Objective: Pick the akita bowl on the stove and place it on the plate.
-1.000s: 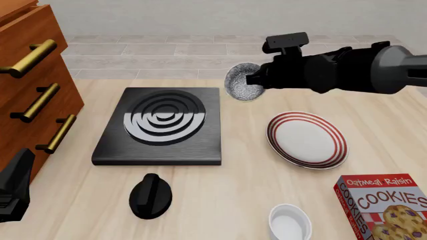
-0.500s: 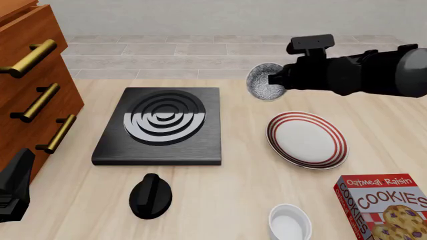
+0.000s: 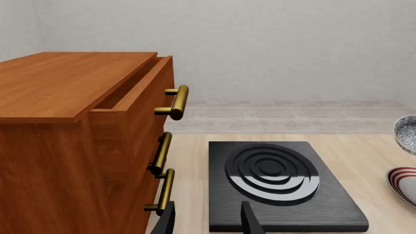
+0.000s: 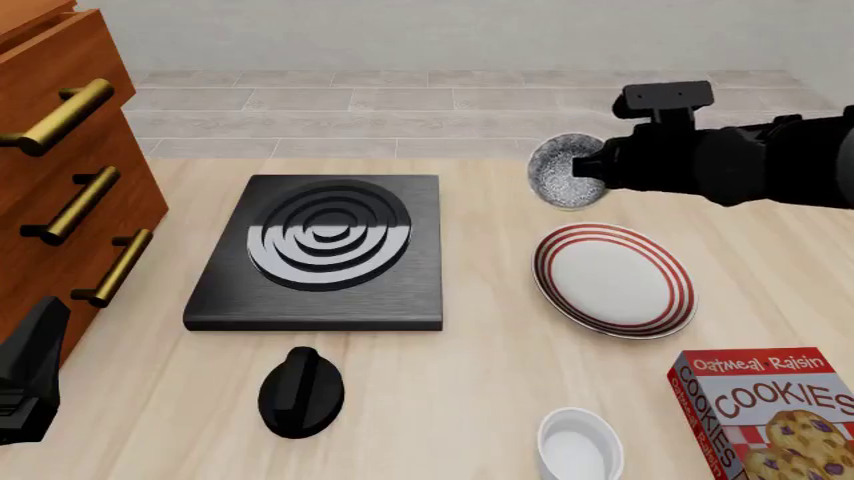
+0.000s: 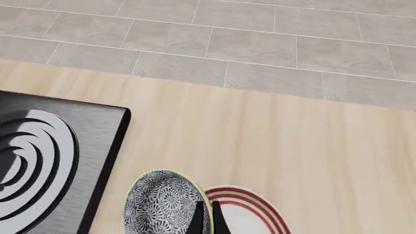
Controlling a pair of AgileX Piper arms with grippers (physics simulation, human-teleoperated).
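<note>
Now | wood table (image 4: 454, 400), tiled floor (image 4: 334, 100) | right gripper (image 4: 583, 170) pinches akita bowl (image 4: 561, 172) | left gripper (image 3: 206, 219) parted

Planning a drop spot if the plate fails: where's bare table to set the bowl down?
Bare wood between the stove and the plate, and behind both toward the tiled strip. Near right is crowded: cookie box, white cup. The knob sits before the stove. The right gripper holds the akita bowl aloft.

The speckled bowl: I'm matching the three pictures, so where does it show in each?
Front view: small grey-white speckled bowl, tilted on edge in the right pincer, beyond the red-striped white plate.
Left wrist view: cut off at the edge.
Right wrist view: near the frame edge.
Shared landmark: flat black ringed stove.
</note>
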